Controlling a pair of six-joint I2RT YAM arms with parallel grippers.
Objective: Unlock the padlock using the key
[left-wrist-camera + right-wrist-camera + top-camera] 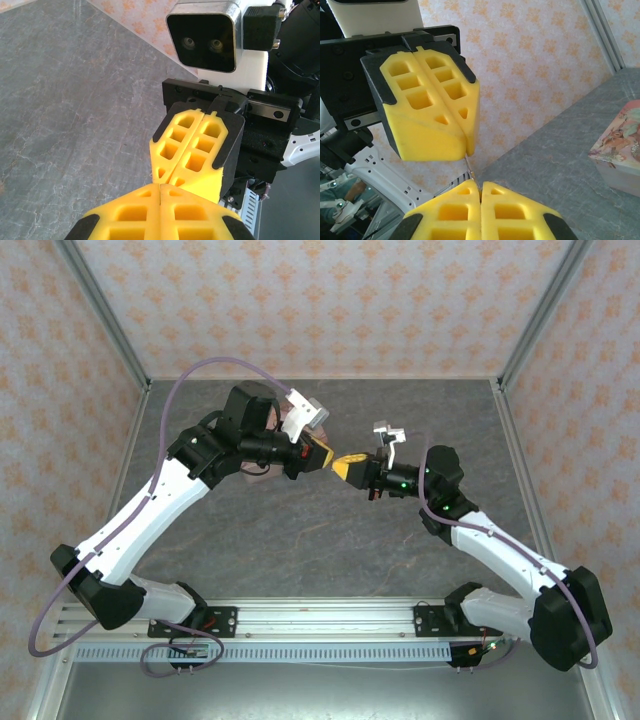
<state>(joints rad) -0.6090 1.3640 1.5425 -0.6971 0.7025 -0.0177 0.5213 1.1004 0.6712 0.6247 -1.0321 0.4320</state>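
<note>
Above a grey stone-patterned table, walled in by peach-patterned panels, we see two white-and-black arms reach in from a metal rail at the near edge and meet at mid-table, held off the surface. The left arm sweeps in from the left, and the right arm comes in from the right.

A pink illustrated tin stands on the table. In the right wrist view it sits at the right edge, well apart from the fingertips.

The left gripper and the right gripper face each other tip to tip, nearly touching. In both wrist views we find each pair of yellow jaws pressed together along a single seam, with no gap we can make out.

In the right wrist view a thin metal sliver runs between the tips of the left gripper above and the tips of the right gripper below. We cannot tell which jaws pinch it. We cannot make out the teal body of the padlock at this angle. It is not held in the yellow pads where the grippers meet.
</note>
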